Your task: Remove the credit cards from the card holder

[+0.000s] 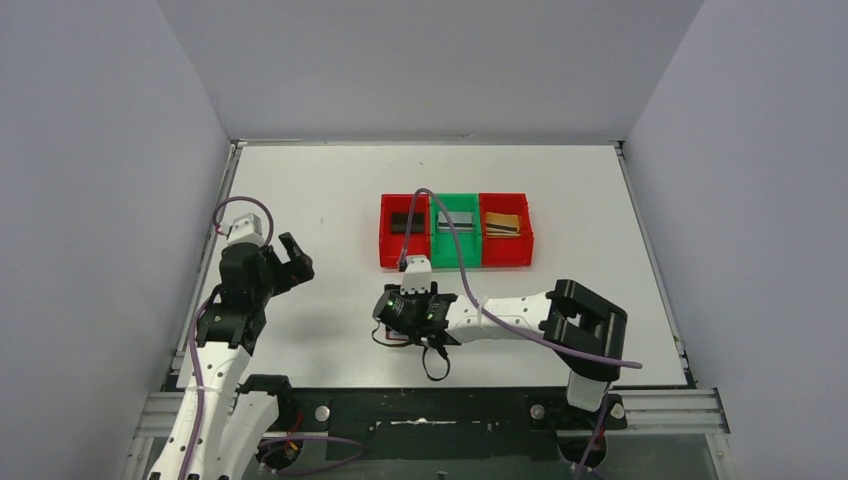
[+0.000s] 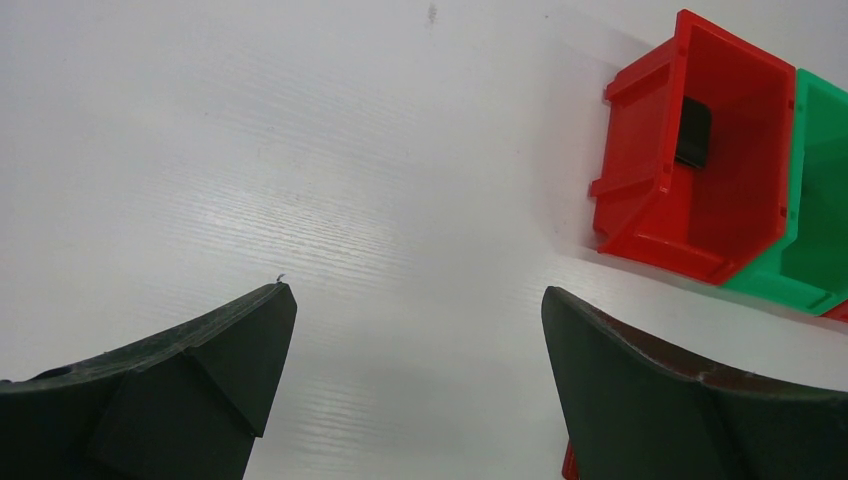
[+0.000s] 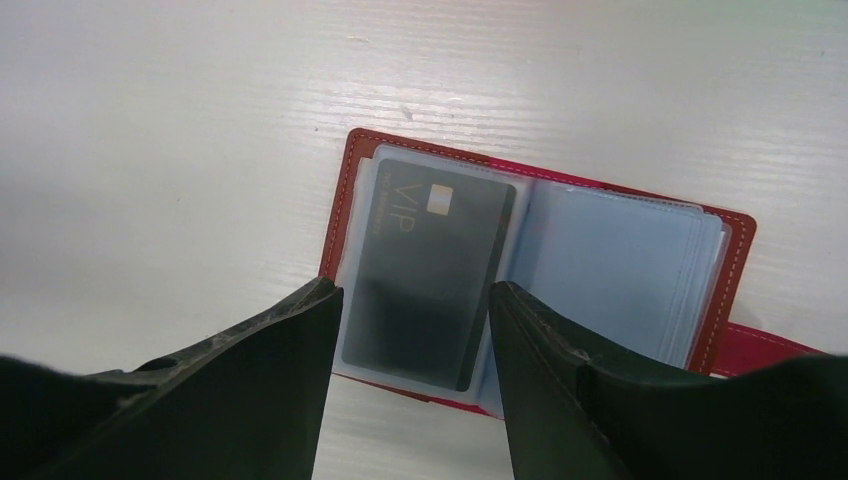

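Observation:
The card holder (image 3: 620,270) lies open and flat on the white table, dark red with clear bluish sleeves. A black credit card (image 3: 430,270) marked VIP sits in its left sleeve. My right gripper (image 3: 412,288) hovers over that page, open, with its two fingers either side of the card's near end and a gap to each. From above, the right gripper (image 1: 402,312) covers most of the holder. My left gripper (image 2: 415,290) is wide open over bare table, far to the left (image 1: 297,260), holding nothing. More credit cards lie in the bins: black (image 1: 403,221), silver (image 1: 457,221) and more than one gold (image 1: 503,224).
Three open bins stand in a row behind the holder: red (image 1: 390,245), green (image 1: 456,245), red (image 1: 520,245). The left wrist view shows the red bin (image 2: 700,220) with its black card (image 2: 693,132) and the green bin (image 2: 820,230). A purple cable (image 1: 440,215) arcs over the bins.

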Controlling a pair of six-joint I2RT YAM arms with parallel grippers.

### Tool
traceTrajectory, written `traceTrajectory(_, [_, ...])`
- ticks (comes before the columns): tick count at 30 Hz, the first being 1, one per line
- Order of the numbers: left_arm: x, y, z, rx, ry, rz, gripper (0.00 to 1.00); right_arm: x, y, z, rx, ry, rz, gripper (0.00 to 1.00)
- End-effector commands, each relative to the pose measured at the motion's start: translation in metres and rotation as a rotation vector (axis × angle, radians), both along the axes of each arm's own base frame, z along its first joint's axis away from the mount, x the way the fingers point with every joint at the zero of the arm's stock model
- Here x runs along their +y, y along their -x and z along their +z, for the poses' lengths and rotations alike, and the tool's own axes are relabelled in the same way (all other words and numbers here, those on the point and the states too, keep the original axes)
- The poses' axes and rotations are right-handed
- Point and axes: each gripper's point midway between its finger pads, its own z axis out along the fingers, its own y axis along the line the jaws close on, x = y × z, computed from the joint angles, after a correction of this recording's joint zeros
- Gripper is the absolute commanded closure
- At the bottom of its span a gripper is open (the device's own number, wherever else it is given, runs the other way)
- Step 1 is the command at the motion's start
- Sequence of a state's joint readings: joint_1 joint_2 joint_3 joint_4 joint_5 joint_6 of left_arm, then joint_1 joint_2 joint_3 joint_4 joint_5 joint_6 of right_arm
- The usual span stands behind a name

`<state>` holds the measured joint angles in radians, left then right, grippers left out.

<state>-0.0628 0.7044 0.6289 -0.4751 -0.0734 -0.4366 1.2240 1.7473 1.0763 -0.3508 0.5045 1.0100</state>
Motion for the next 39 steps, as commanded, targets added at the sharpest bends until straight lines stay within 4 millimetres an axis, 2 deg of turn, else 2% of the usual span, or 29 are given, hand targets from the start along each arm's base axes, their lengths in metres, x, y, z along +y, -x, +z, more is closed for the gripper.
traceTrajectory(1, [-0.001,-0.007,0.012,-0.050,0.008,-0.002,0.03,0.019,-0.010,0.012,-0.032,-0.044,-0.031,0.44])
traceTrajectory(4, [-0.001,-0.007,0.012,-0.049,0.009,-0.003,0.03,0.019,-0.011,0.005,-0.027,-0.014,-0.034,0.45])
traceTrajectory(13, [-0.003,-0.007,0.011,-0.047,0.013,-0.013,0.03,0.002,-0.010,-0.031,0.004,0.087,-0.101,0.52])
traceTrajectory(18, [-0.004,-0.008,0.010,-0.043,0.014,-0.017,0.03,-0.002,-0.007,-0.038,0.008,0.079,-0.108,0.67])
traceTrajectory(23, [-0.004,-0.008,0.009,-0.040,0.015,-0.018,0.03,0.000,-0.006,-0.033,-0.004,0.017,-0.103,0.76])
traceTrajectory(31, [-0.013,-0.009,0.014,-0.062,0.035,-0.068,0.03,0.007,-0.007,-0.015,-0.024,-0.086,-0.088,0.77])
traceTrajectory(35, [-0.032,-0.008,0.027,-0.103,0.093,-0.159,0.05,0.007,-0.007,-0.008,-0.035,-0.117,-0.087,0.86])
traceTrajectory(39, [-0.068,0.001,0.028,-0.087,0.230,-0.325,0.12,0.009,-0.008,-0.004,-0.040,-0.140,-0.089,0.88])
